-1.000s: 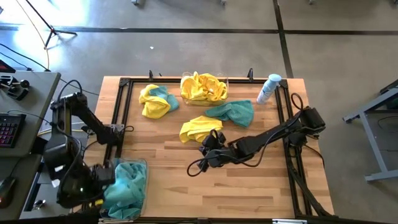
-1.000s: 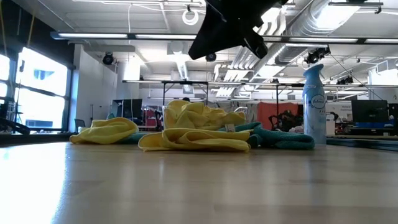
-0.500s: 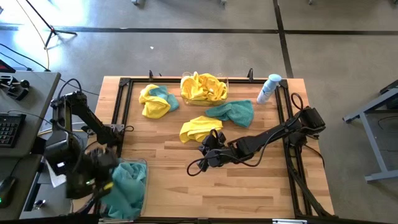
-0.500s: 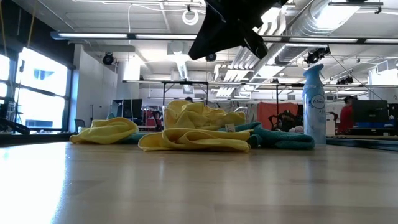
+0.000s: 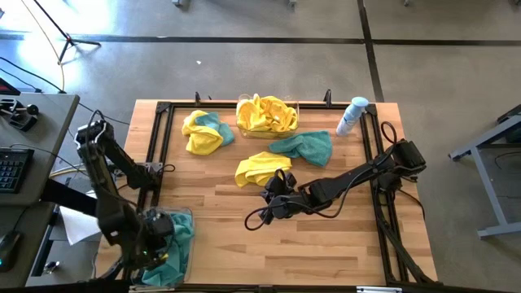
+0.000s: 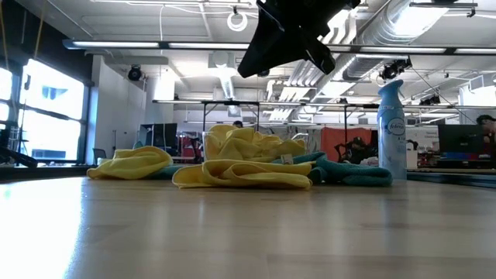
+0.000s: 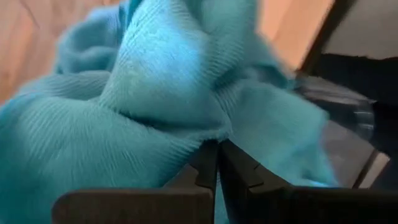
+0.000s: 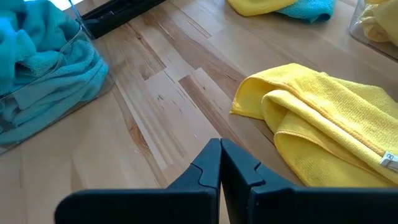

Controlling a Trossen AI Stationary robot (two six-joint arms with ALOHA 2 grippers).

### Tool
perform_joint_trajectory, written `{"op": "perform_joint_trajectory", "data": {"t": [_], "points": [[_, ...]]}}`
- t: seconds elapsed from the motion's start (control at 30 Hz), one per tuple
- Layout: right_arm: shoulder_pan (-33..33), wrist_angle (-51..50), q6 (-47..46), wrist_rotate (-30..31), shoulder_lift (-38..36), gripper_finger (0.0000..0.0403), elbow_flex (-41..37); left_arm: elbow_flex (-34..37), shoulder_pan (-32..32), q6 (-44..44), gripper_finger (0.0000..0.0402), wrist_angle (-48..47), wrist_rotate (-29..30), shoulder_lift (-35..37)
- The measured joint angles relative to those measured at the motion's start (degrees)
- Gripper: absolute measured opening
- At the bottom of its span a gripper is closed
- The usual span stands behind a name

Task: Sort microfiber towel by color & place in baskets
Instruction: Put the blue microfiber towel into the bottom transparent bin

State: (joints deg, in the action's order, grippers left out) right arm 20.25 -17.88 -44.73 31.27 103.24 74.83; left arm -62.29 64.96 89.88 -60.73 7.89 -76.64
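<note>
Where visible, teal towel [image 7: 155, 106] seemingly against left pincer [image 7: 217, 163]

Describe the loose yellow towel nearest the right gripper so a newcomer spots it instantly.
On the wooden table, find the shut right gripper near the middle. The yellow towel lies flat just beyond it, right beside a loose teal towel; the other loose yellow one is bunched with teal.

Visible were two baskets [image 5: 268, 115] [image 5: 174, 248], one spray bottle [image 5: 351, 115], and loose towels: two yellow [image 5: 259, 168] [image 5: 199, 135], two teal [image 5: 305, 147] [image 5: 215, 126].
</note>
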Motion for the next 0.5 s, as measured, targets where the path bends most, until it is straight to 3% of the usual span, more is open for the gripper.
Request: {"op": "perform_joint_trajectory", "data": {"t": [0.27, 0.5], "points": [[-0.07, -0.16, 0.0, 0.0, 0.0, 0.0, 0.0, 14.2, 0.11, -3.03, 0.0, 16.35, -3.04, -4.44], [-0.07, -0.31, -0.23, 0.01, 0.0, 0.0, 0.0, 16.24, -0.01, -3.24, 0.0002, 19.3, -3.18, -7.48]]}}
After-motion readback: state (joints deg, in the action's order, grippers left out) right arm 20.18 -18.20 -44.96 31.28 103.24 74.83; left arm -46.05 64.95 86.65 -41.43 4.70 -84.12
